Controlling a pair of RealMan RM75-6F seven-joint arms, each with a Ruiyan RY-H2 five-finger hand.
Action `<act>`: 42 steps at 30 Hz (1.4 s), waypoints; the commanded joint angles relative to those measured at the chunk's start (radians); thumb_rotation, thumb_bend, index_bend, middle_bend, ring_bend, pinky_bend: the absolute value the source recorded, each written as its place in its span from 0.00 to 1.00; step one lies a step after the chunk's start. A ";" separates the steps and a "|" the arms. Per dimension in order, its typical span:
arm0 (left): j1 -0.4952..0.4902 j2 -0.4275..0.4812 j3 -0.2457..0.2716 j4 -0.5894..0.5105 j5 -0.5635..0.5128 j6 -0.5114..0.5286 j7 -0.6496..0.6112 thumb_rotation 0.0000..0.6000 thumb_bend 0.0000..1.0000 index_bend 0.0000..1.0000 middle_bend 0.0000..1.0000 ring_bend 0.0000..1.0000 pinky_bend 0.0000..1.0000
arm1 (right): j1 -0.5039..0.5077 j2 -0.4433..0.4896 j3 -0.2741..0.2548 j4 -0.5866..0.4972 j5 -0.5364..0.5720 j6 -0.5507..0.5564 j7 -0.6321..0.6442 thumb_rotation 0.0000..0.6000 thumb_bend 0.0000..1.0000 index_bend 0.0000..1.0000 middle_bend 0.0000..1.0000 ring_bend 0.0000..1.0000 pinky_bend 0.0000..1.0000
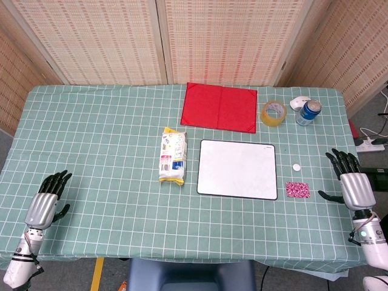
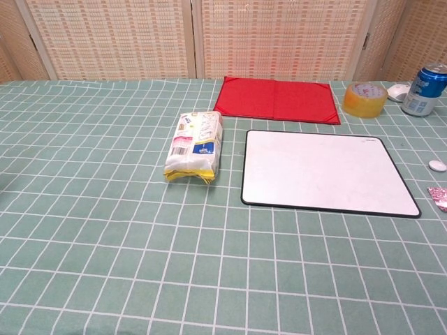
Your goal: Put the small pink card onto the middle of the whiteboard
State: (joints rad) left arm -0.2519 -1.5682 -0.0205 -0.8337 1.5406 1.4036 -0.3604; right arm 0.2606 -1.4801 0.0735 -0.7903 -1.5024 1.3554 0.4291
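The small pink card (image 1: 297, 190) lies flat on the checked cloth just right of the whiteboard (image 1: 237, 169); in the chest view only its edge (image 2: 438, 197) shows at the right border beside the whiteboard (image 2: 325, 171). The board is bare, with a black rim. My right hand (image 1: 353, 183) hovers open at the table's right edge, fingers spread, about a hand's width right of the card. My left hand (image 1: 46, 200) is open near the front left edge, far from both. Neither hand shows in the chest view.
A snack packet (image 1: 173, 155) lies left of the board. Behind it are a red cloth (image 1: 219, 107), a tape roll (image 1: 273, 113), a blue can (image 1: 308, 112) and a white object (image 1: 299, 102). A small white cap (image 1: 296, 167) sits just behind the card.
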 commanded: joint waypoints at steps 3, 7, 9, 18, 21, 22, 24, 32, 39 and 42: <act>0.000 0.003 0.000 -0.008 -0.002 -0.002 0.002 1.00 0.28 0.00 0.00 0.00 0.06 | -0.001 0.008 -0.004 -0.015 -0.002 -0.002 -0.016 0.93 0.00 0.10 0.01 0.00 0.00; 0.000 0.005 0.000 -0.012 -0.001 0.001 0.002 1.00 0.28 0.00 0.00 0.00 0.07 | -0.001 0.018 -0.007 -0.032 -0.011 0.007 -0.022 0.92 0.00 0.15 0.12 0.04 0.15; 0.001 0.005 0.001 -0.012 -0.001 0.000 0.003 1.00 0.28 0.00 0.00 0.00 0.07 | 0.000 0.030 -0.012 -0.049 -0.020 0.012 -0.033 0.93 0.00 0.18 0.27 0.25 0.41; -0.001 0.008 0.003 -0.018 -0.003 -0.009 0.002 1.00 0.28 0.00 0.00 0.00 0.08 | 0.037 0.132 -0.015 -0.272 0.067 -0.187 -0.364 1.00 0.00 0.34 0.84 0.89 1.00; -0.002 0.010 0.005 -0.021 -0.002 -0.015 0.002 1.00 0.28 0.00 0.00 0.00 0.08 | 0.055 0.141 -0.007 -0.328 0.118 -0.259 -0.456 1.00 0.00 0.39 0.91 0.95 1.00; -0.002 0.010 0.006 -0.022 -0.001 -0.015 0.002 1.00 0.28 0.00 0.00 0.00 0.08 | 0.061 0.140 -0.005 -0.335 0.130 -0.275 -0.480 1.00 0.00 0.40 0.92 0.96 1.00; -0.003 0.010 0.007 -0.023 0.000 -0.015 0.004 1.00 0.28 0.00 0.00 0.00 0.08 | 0.072 0.131 0.000 -0.343 0.164 -0.312 -0.535 1.00 0.00 0.40 0.94 0.98 1.00; -0.004 0.013 0.008 -0.025 0.000 -0.020 -0.010 1.00 0.28 0.00 0.00 0.00 0.08 | 0.096 0.102 0.021 -0.348 0.266 -0.391 -0.646 1.00 0.00 0.42 0.96 0.99 1.00; -0.007 0.016 0.010 -0.027 0.002 -0.024 -0.017 1.00 0.28 0.00 0.00 0.00 0.08 | 0.115 0.102 0.028 -0.382 0.297 -0.435 -0.635 1.00 0.00 0.39 0.96 0.99 1.00; -0.007 0.016 0.011 -0.027 0.002 -0.026 -0.019 1.00 0.28 0.00 0.00 0.00 0.08 | 0.118 0.097 0.033 -0.384 0.308 -0.441 -0.625 1.00 0.00 0.39 0.97 1.00 1.00</act>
State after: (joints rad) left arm -0.2588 -1.5520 -0.0091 -0.8606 1.5429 1.3779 -0.3795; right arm 0.3770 -1.3810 0.1044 -1.1727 -1.1991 0.9179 -0.1986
